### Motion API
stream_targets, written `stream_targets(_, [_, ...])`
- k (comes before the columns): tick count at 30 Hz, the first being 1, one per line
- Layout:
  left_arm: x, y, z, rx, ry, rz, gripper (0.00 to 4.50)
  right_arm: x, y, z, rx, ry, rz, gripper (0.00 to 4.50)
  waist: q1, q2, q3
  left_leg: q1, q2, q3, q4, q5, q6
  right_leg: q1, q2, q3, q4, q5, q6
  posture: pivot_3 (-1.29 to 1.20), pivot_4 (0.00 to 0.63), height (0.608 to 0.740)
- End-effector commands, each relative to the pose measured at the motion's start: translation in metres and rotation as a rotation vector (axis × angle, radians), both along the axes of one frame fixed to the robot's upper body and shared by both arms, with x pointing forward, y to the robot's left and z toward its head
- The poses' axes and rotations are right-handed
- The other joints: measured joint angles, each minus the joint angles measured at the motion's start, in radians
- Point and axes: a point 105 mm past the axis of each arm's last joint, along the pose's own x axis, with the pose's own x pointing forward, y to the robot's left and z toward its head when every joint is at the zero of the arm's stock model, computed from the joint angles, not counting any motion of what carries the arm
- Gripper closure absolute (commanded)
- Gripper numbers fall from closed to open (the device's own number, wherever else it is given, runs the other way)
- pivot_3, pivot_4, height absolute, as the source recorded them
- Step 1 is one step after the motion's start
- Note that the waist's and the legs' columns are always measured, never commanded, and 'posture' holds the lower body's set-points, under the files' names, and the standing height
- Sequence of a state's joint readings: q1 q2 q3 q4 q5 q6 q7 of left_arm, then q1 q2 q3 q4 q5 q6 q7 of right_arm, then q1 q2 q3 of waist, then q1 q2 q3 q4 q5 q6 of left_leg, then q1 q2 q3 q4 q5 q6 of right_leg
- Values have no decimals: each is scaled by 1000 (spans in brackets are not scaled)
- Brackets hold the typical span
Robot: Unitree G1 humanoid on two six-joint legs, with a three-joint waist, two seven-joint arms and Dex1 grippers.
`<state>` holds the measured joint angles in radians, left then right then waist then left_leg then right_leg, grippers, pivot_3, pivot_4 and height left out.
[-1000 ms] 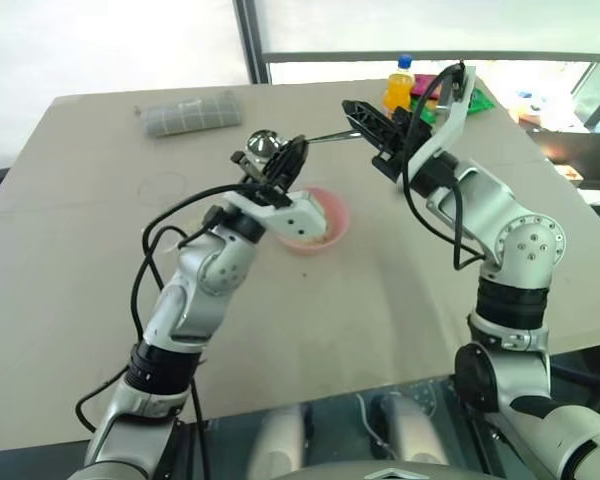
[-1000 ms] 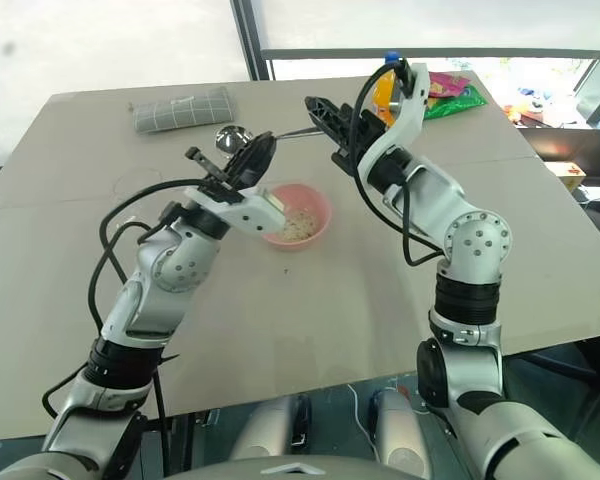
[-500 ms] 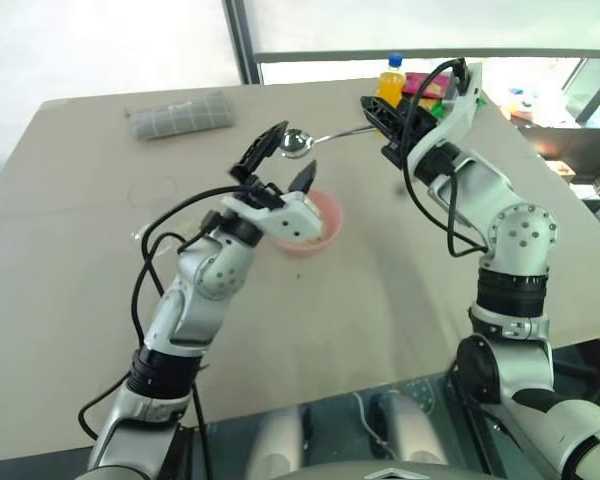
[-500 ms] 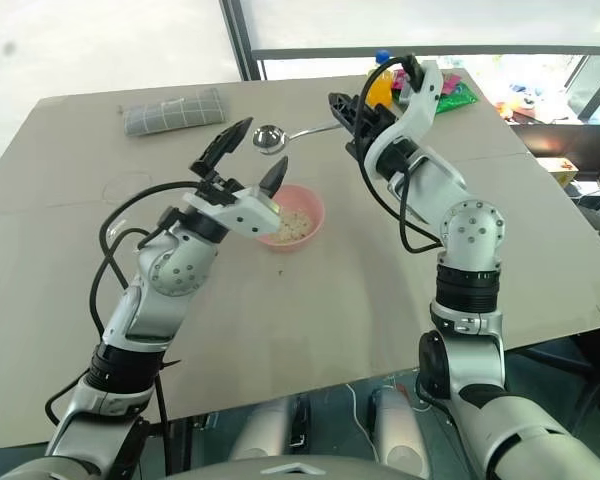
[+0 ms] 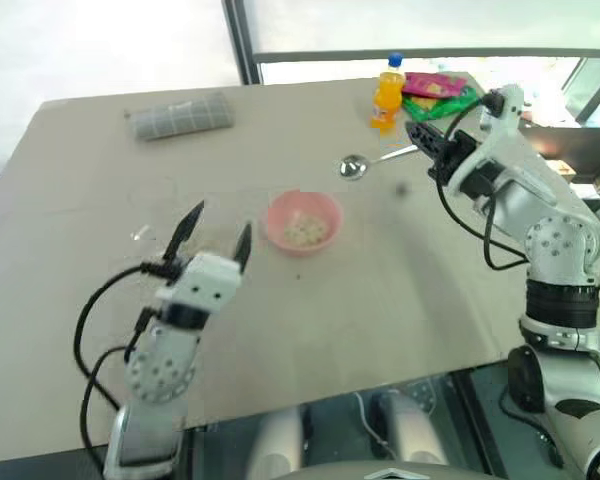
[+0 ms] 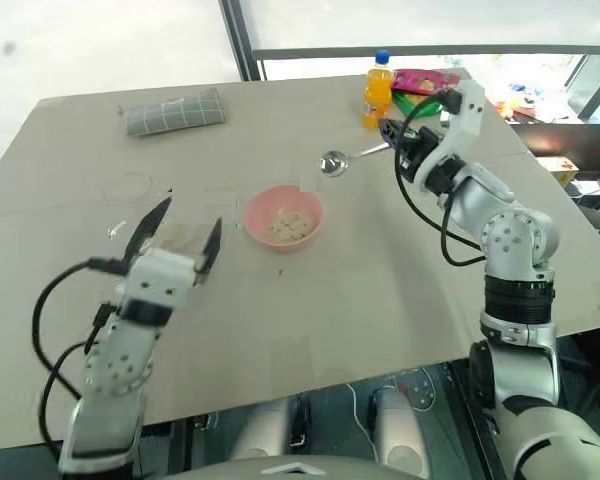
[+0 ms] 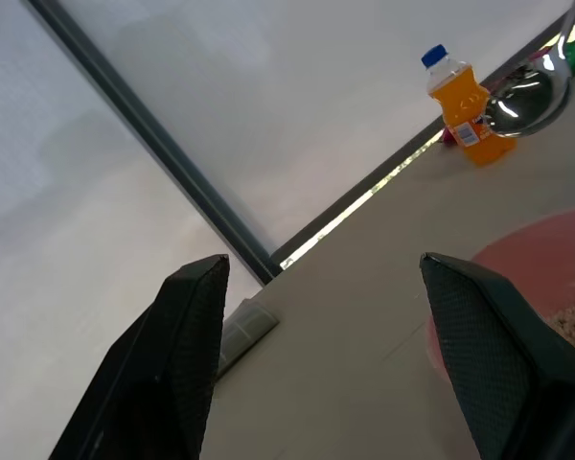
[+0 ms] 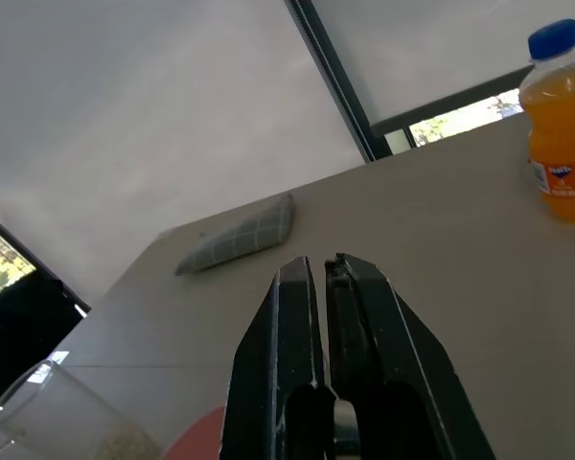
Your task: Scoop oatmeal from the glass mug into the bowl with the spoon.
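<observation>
A: Status, near to far?

B: Your left gripper (image 5: 220, 222) is nearest, low over the near-left part of the worktop (image 5: 380, 290). Its jaws are spread wide and released, with nothing between the fingers (image 7: 187, 335) in the left wrist view.

A: Mug?

B: The glass mug (image 8: 38, 412) is hard to pick out from the head cameras. Your right wrist view shows it just beside the bowl, with pale flakes low in it. I cannot tell whether the left fingers touch it.

A: Bowl?

B: The pink bowl (image 5: 276, 215) sits upright mid-worktop, just beyond the left gripper and to its right. There is a small clump of oatmeal (image 5: 305, 233) in its bottom.

A: Spoon?

B: Your right gripper (image 8: 318, 261) has its jaws clenched on the handle end of the spoon (image 5: 380, 158). The spoon's scoop end points toward your left, past the bowl's far-right side. It is held off the surface, and its shadow falls apart from it.

A: Anything behind?

B: An orange bottle (image 5: 388, 95) stands upright at the far edge, with bright packets (image 5: 435, 90) beside it. A grey rolled cloth (image 5: 180, 115) lies far left, well apart from everything else.
</observation>
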<state>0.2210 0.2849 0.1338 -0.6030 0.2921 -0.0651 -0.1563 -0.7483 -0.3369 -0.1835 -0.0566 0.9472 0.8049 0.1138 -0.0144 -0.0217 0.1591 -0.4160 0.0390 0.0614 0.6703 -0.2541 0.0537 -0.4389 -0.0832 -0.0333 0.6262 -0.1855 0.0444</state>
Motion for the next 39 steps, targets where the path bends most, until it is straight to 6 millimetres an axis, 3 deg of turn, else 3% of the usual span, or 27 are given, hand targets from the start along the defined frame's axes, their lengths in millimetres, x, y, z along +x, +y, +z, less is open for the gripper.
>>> stream_targets(1, [-25, 29, 3, -38, -23, 203, 1219, 1, -15, 17, 34, -64, -36, 4417, 4, 1, 0, 1, 0, 0, 0, 0, 0, 0, 0, 1, 0, 0, 0, 0, 150, 740])
stream_targets(6, [-29, 72, 0, -49, -15, 413, 1219, 9, -25, 14, 55, -35, -85, 4417, 3, 1, 0, 1, -1, -1, 1, 0, 0, 1, 1, 0, 0, -1, -2, 0, 150, 740])
stream_targets(10, [-18, 92, -7, -54, 33, 461, 1219, 14, -29, 12, 48, -24, -116, 4417, 2, 1, 0, 0, -2, 0, 1, 0, 0, 0, 1, 0, 0, 0, 0, 0, 150, 740])
stream_targets(19, [5, 99, -29, -121, 123, 470, 1219, 12, -33, 19, 61, -46, -151, 4417, 2, 1, 0, 0, -2, 0, 0, 0, 0, 0, 1, 1, 0, 0, 0, 0, 150, 740])
stream_targets(29, [31, 111, -35, -197, 142, 489, 1219, 9, -40, 16, 59, -46, -184, 4417, 1, 1, 0, 0, -2, 0, 0, 0, 0, 0, 2, 1, 0, 0, 0, 0, 150, 740])
stream_targets(32, [35, 115, -38, -211, 153, 486, 2037, 9, -41, 16, 59, -44, -190, 4417, 1, 1, 0, 0, -1, 0, 0, 0, 0, 0, 1, 1, 0, 0, 0, 0, 150, 740])
stream_targets(37, [40, 121, -40, -231, 157, 490, 4260, 8, -42, 15, 58, -42, -196, 4417, 2, 1, 0, 1, -1, 0, 0, 0, 0, 0, 1, 1, 0, 0, 0, 0, 150, 740])
stream_targets(39, [40, 123, -39, -244, 150, 498, 4482, 7, -42, 14, 53, -42, -198, 4417, 1, 3, -1, 2, -1, 0, 0, 0, 0, 1, 1, 1, 1, 0, 0, 0, 150, 740])
